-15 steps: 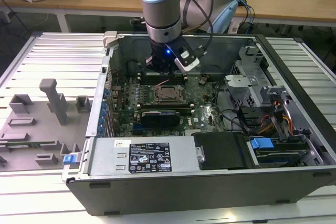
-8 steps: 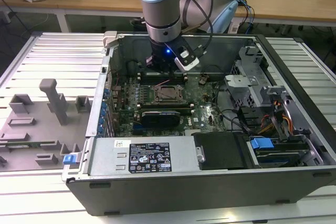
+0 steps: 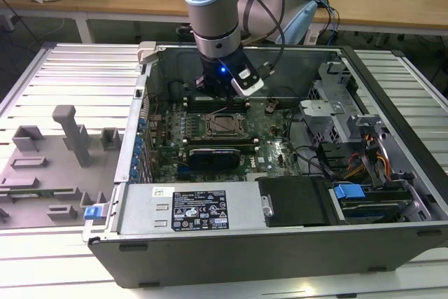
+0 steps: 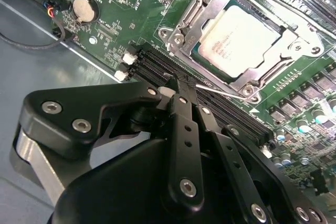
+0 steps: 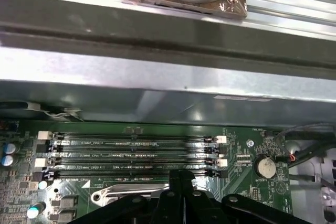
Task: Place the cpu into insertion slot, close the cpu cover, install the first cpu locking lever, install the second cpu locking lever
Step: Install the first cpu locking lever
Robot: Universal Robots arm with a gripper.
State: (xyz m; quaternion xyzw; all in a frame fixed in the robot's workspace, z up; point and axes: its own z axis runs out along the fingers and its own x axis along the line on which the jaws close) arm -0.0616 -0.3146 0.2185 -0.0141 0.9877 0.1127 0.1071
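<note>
The gripper [image 4: 174, 86], fingers [image 4: 184, 124] clenched, was held at a lever [image 4: 226, 93] beside the cpu [image 4: 239, 38], already seated under its cover [image 4: 283, 51]; latching was judged unfinished.

Cool, even overhead light fills the exterior view: the slatted tabletop [image 3: 77, 75] washes pale, while the computer case [image 3: 280, 264] is dimmer inside. In the second wrist view the cpu [image 4: 239, 38] glares softly and my black pincer [image 4: 176, 85] looms dark. In the first wrist view the case wall [image 5: 157, 93] shows smeared reflections.
</note>
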